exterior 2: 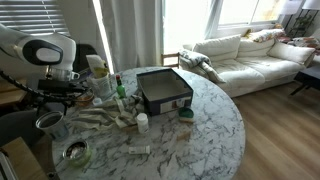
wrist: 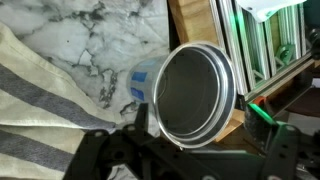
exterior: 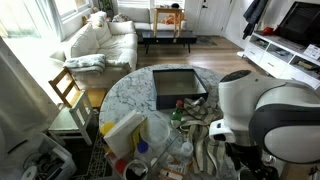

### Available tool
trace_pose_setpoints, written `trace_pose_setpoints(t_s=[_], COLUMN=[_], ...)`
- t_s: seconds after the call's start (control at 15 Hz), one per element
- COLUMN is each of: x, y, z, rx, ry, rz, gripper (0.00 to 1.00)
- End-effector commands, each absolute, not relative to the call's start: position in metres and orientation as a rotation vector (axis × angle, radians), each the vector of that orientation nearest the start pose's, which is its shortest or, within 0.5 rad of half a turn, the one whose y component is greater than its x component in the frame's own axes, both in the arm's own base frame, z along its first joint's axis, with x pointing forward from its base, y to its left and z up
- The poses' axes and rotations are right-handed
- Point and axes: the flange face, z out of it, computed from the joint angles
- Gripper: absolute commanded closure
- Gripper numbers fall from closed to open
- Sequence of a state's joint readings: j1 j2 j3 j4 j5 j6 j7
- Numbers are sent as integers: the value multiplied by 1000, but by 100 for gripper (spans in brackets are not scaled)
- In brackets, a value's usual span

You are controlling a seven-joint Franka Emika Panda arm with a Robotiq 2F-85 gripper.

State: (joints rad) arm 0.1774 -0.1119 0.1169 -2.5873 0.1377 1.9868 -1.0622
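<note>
My gripper [exterior 2: 47, 101] hangs at the edge of the round marble table [exterior 2: 200, 140], just over a shiny metal cup [exterior 2: 48, 122]. In the wrist view the cup [wrist: 195, 90] fills the middle of the picture, mouth towards the camera. It lies between my two dark fingers [wrist: 205, 150], which stand apart on either side of it with a gap on the right. I cannot tell whether the fingers touch it. A grey-striped cloth [wrist: 50, 105] lies beside the cup. In an exterior view my arm [exterior: 270, 110] hides the cup.
A dark square tray [exterior 2: 163, 90] sits mid-table, also seen from the other side [exterior: 178, 85]. Bottles and small jars [exterior 2: 105, 80] crowd the table beside the cloth [exterior 2: 100, 120]. A second metal bowl [exterior 2: 75, 153] is nearby. A white sofa [exterior 2: 250, 55] stands behind.
</note>
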Motion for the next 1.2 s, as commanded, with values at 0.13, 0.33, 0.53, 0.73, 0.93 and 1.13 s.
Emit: trace_pose_setpoints(t_s=[0.13, 0.33, 0.53, 0.73, 0.93, 1.13], x=[349, 350, 351, 354, 362, 372], y=[112, 110, 107, 105, 103, 97], z=[261, 260, 259, 260, 276, 294], rx=[-2287, -2305, -2324, -2337, -2344, -2370], ry=[-1618, -1607, -1598, -1578, -1538, -1504], rz=[552, 535, 517, 495, 435, 372], gripper=[47, 70, 92, 100, 99, 99])
